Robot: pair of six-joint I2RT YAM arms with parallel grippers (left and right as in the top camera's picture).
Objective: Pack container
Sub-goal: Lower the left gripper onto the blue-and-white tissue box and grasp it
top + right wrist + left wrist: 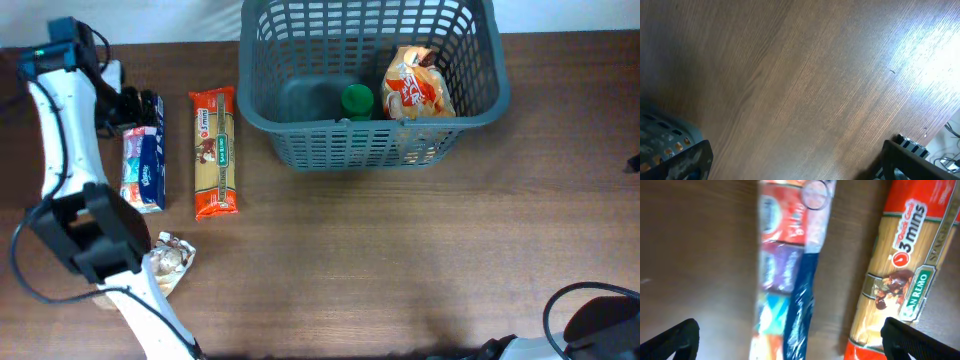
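Brown wooden surface [400, 260] is carrying everything, and the container [330, 148] is sitting at its far edge, near the middle, already holding a green-lidded jar [357, 99] and an orange bag [417, 85]. Just to its left, a spaghetti pack [214, 152] and a colourful packet [142, 170] are lying side by side, with a small clear bag [168, 258] waiting nearer the front.

The left gripper [795, 342] is hovering over the colourful packet with its jaws spread wide, gripping nothing. The right gripper [800, 162] is hanging over bare wood, jaws likewise wide and empty.

The container is looking stiff and light for its bulk, so I am expecting it to slide on the smooth wood if bumped. Its solid rim is offering the firmest hold and the lattice slots a second one, though for packing it is probably better left where it stands. Items should be lowered inside rather than pushed against the walls.
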